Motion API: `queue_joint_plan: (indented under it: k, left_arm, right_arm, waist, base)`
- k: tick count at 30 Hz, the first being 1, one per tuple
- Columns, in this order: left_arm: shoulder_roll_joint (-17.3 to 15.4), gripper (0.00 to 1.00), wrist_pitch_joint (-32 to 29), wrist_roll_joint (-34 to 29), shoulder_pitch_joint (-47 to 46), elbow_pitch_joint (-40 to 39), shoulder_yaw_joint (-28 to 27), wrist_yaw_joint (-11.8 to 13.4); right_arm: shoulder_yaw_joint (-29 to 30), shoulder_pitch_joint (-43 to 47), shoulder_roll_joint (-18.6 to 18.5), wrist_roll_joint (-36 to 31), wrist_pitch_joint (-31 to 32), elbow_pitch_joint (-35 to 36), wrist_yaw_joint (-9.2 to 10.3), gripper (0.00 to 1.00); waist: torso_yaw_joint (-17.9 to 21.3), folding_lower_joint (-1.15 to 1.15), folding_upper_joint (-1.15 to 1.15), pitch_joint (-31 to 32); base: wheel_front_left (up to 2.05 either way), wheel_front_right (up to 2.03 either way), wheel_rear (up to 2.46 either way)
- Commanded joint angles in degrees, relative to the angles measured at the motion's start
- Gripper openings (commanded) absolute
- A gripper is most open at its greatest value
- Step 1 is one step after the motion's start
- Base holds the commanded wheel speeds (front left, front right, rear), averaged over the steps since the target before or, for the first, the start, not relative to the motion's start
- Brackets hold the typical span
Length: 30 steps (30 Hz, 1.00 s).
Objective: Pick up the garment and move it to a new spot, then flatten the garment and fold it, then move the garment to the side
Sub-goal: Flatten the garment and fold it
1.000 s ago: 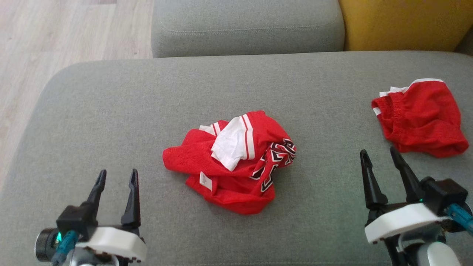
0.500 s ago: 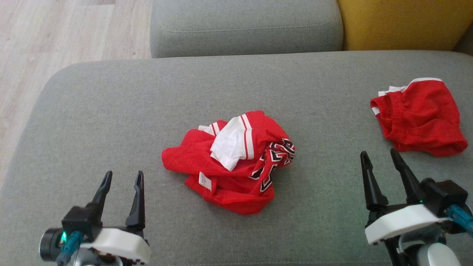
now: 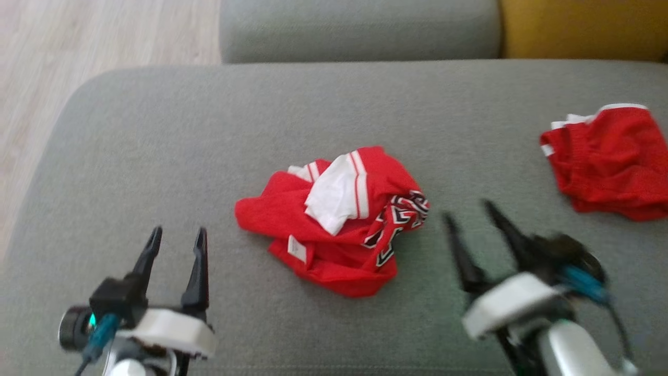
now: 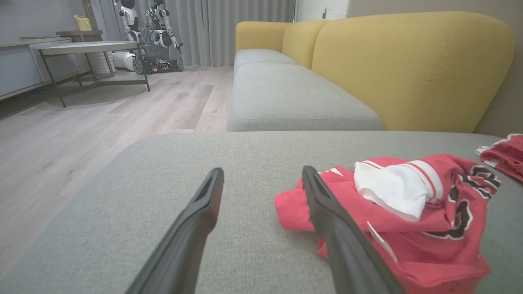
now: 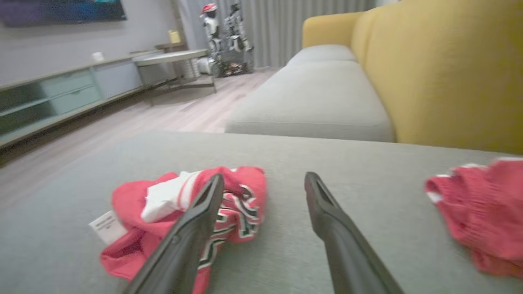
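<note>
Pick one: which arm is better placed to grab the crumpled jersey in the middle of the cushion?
Right, narrowly. The right gripper is open, with its fingertips near the lettered edge of the jersey. The left gripper, also open, sits a bit farther from the opposite edge. Either could probably reach.

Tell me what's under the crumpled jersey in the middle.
The grey cushion shows all round the jersey; the patch beneath it is covered, so anything under it cannot be seen.

Grey cushion [image 3: 209, 130] — crumpled jersey [image 3: 339, 219], red shorts [image 3: 610, 162]
</note>
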<state>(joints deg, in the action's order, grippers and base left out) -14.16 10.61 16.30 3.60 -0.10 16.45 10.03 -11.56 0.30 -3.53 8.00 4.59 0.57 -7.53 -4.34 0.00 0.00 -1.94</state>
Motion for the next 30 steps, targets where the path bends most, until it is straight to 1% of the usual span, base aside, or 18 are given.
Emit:
queue_joint_plan:
  k: [1, 5, 11, 15, 16, 17, 21, 22, 23, 24, 27, 30]
  left_arm:
    - [-0.72, 1.00, 0.42, 0.02, -4.49, -2.04, -1.61, -0.38]
    - [0.02, 1.00, 1.21, -0.12, -6.80, -1.00, -0.61, -1.16]
    - [0.97, 1.00, 2.48, -0.08, -9.23, 0.94, 0.12, -1.96]
    - [1.60, 1.00, 3.16, -0.04, -10.53, 2.12, 0.39, -2.36]
    - [1.60, 1.00, 3.16, -0.04, -10.53, 2.12, 0.39, -2.36]
    - [1.83, 1.00, 3.44, -0.06, -10.90, 2.55, 0.39, -2.42]
    - [2.17, 1.00, 3.75, 0.02, -11.24, 3.07, 0.27, -2.45]
    - [2.27, 1.00, 3.83, 0.04, -11.32, 3.21, 0.22, -2.47]
    - [2.36, 1.00, 3.90, 0.07, -11.40, 3.35, 0.19, -2.51]
    - [2.42, 1.00, 3.97, 0.08, -11.48, 3.49, 0.17, -2.57]
    - [2.43, 1.00, 4.11, 0.00, -11.66, 3.78, 0.05, -2.71]
    - [2.33, 1.00, 4.20, -0.17, -11.72, 3.89, -0.11, -2.74]
  right_arm:
    - [-4.04, -5.99, -1.77, -0.01, 0.54, 1.30, 0.04, 1.00]
    - [-13.71, -13.53, -5.31, 0.53, 2.83, -2.69, 0.04, 1.00]
    - [-24.10, -23.51, -10.09, 2.10, 6.63, -10.51, 0.04, 1.00]
    - [-27.92, -27.55, -12.37, 3.55, 9.64, -15.64, 0.04, 1.00]
    - [-27.92, -27.55, -12.37, 3.55, 9.64, -15.64, 0.04, 1.00]
    - [-28.75, -28.76, -12.93, 4.10, 11.11, -17.72, 0.04, 1.00]
    - [-29.72, -30.08, -13.05, 4.86, 12.76, -20.51, 0.04, 1.00]
    - [-29.99, -30.43, -12.88, 5.22, 13.22, -21.38, 0.04, 0.87]
    - [-30.38, -30.77, -12.71, 5.62, 13.56, -22.14, 0.04, 0.20]
    - [-30.51, -31.08, -12.51, 6.05, 13.73, -22.84, 0.04, 0.00]
    - [-30.25, -31.69, -11.83, 7.00, 12.94, -24.05, 0.04, 0.00]
    - [-28.35, -31.50, -10.98, 8.02, 10.45, -24.18, 0.04, 0.00]
  waist:
    - [-1.81, 0.00, 0.00, -1.78]
    - [-4.44, 0.00, 0.00, -3.88]
    - [-7.36, 0.00, 0.00, -6.26]
    - [-8.49, 0.00, 0.00, -7.22]
    - [-8.49, 0.00, 0.00, -7.22]
    - [-8.64, 0.00, 0.00, -7.52]
    - [-8.60, 0.00, 0.00, -7.92]
    - [-8.51, 0.00, 0.00, -8.00]
    - [-8.42, 0.00, 0.00, -8.09]
    - [-8.31, 0.00, 0.00, -8.15]
    - [-7.79, 0.00, 0.00, -8.18]
    - [-7.10, 0.00, 0.00, -8.05]
  base:
    - [0.00, 0.00, 0.00]
    - [0.00, 0.00, 0.00]
    - [0.00, 0.00, 0.00]
    - [0.00, 0.00, 0.00]
    - [0.00, 0.00, 0.00]
    - [0.00, 0.00, 0.00]
    - [0.00, 0.00, 0.00]
    - [0.00, 0.00, 0.00]
    - [0.00, 0.00, 0.00]
    - [0.00, 0.00, 0.00]
    - [0.00, 0.00, 0.00]
    - [0.00, 0.00, 0.00]
